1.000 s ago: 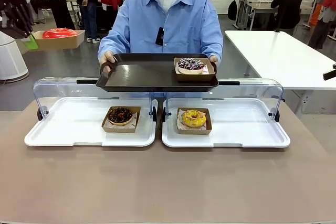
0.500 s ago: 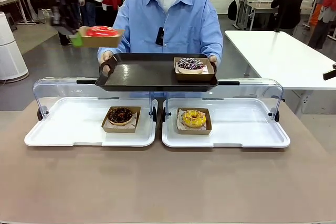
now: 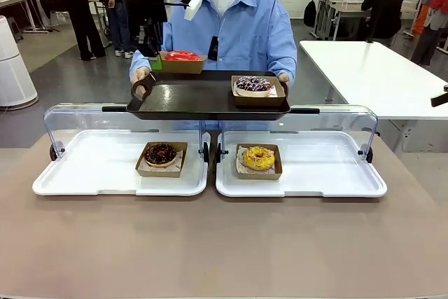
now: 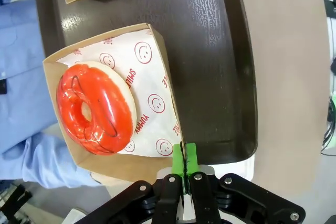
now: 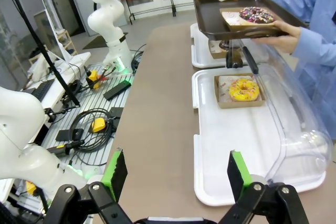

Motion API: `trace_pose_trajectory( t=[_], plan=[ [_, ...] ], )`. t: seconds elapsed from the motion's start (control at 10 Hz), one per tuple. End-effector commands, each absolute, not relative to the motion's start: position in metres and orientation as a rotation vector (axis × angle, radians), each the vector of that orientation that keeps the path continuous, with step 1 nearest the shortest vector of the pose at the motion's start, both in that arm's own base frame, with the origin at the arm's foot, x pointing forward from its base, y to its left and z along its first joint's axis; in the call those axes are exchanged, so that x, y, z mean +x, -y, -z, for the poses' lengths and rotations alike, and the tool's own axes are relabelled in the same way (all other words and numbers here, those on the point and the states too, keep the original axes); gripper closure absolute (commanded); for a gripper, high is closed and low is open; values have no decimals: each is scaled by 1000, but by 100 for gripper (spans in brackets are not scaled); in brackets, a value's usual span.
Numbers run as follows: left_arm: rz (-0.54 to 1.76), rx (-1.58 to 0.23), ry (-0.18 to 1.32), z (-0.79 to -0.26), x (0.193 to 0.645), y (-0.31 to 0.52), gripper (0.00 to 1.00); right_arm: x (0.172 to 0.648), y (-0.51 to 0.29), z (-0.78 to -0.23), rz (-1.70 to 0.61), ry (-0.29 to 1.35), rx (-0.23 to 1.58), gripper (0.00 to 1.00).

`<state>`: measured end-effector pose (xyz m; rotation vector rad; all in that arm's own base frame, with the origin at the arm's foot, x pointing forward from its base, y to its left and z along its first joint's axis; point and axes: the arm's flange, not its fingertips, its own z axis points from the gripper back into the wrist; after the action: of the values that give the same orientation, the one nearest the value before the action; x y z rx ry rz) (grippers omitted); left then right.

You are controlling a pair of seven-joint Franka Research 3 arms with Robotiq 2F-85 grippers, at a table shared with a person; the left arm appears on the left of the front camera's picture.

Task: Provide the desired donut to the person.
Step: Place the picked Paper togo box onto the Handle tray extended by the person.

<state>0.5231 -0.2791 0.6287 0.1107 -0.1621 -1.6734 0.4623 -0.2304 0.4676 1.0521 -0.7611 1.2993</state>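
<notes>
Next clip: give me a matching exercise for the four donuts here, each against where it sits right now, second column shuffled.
Column one:
1. red donut
2. purple sprinkled donut
3. chocolate donut
4. yellow donut

Column two:
A. on the right white tray
B. in a paper boat pinched by the left gripper, over the black tray
C. on the left white tray
D. resting on the black tray the person holds

Pairs: 1-B, 2-D, 3-C, 4-A
</notes>
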Motion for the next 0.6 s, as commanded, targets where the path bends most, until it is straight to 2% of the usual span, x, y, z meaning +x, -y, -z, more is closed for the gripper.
trace_pose_trajectory(
  t=[0.0, 0.5],
  plan=[
    [1680, 27, 153, -641, 535, 274, 99, 461, 230, -468, -1302, 761, 1059, 0],
    [1642, -75, 102, -614, 561, 262, 99, 461, 230, -468, -1302, 761, 1059, 0]
  ],
)
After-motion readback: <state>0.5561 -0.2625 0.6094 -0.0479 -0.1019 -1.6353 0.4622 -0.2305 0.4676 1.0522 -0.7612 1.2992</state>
